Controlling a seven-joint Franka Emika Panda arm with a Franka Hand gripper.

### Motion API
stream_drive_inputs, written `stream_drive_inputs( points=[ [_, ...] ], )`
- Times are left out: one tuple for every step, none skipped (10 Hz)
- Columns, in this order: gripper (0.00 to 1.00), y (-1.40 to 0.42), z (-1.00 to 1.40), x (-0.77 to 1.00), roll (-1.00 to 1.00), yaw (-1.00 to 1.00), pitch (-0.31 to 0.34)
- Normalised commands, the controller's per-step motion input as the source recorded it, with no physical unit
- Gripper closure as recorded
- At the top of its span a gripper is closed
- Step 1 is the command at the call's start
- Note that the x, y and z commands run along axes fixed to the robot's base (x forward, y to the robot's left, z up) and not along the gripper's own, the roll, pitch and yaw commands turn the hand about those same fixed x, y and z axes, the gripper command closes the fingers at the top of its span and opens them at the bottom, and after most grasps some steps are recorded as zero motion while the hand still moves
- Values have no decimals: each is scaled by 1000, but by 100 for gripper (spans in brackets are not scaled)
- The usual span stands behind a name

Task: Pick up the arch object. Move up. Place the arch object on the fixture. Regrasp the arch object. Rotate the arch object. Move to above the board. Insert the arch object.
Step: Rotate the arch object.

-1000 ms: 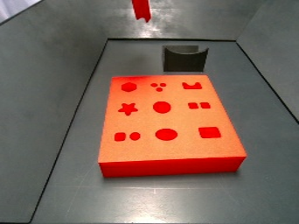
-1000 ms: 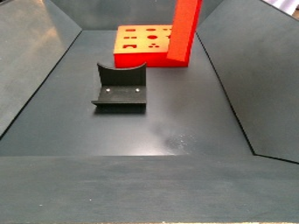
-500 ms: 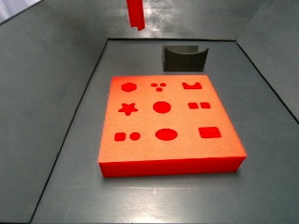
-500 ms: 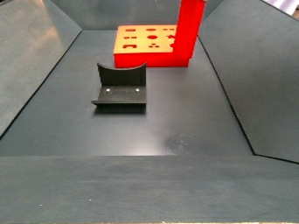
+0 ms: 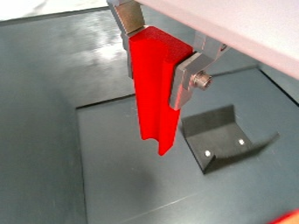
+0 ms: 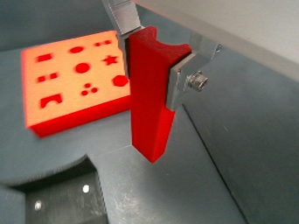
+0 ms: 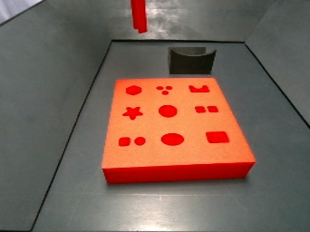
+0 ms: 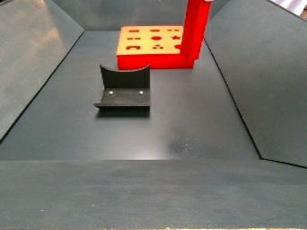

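The gripper (image 5: 162,54) hangs high above the floor, its silver fingers (image 6: 177,83) pinching the arch object (image 5: 156,92) upright near its top end, well clear of the board (image 7: 172,127) and the fixture (image 8: 124,91). With the bar gripped so near one end, I'd worry it swings or slips as it comes down and meets the board's arch-shaped cutout crooked. The board's cutouts all sit empty, and the notch holds nothing.

Dark grey floor (image 7: 61,172), board (image 7: 169,127), fixture (image 8: 124,90) (apart), hand (image 5: 163,48) above.
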Motion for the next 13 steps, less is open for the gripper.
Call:
stream_drive_inputs(
  points=[
    [100, 21, 17, -36, -23, -1000, 16],
    [100, 20, 18, -30, -25, -1000, 17],
    [100, 19, 19, -29, -26, -1000, 18],
    [100, 18, 19, -27, -28, -1000, 19],
    [100, 18, 19, -26, -29, -1000, 20],
    [100, 18, 19, -25, -32, -1000, 22],
    [100, 18, 18, -24, -34, -1000, 23],
    [100, 18, 18, -23, -37, -1000, 26],
    [100, 18, 18, -23, -39, -1000, 27],
    [100, 18, 19, -22, -44, -1000, 30],
    [100, 17, 19, -21, -48, -1000, 33],
    [100, 17, 19, -20, -55, -1000, 38],
    [100, 17, 20, -20, -62, -1000, 42]
  ],
)
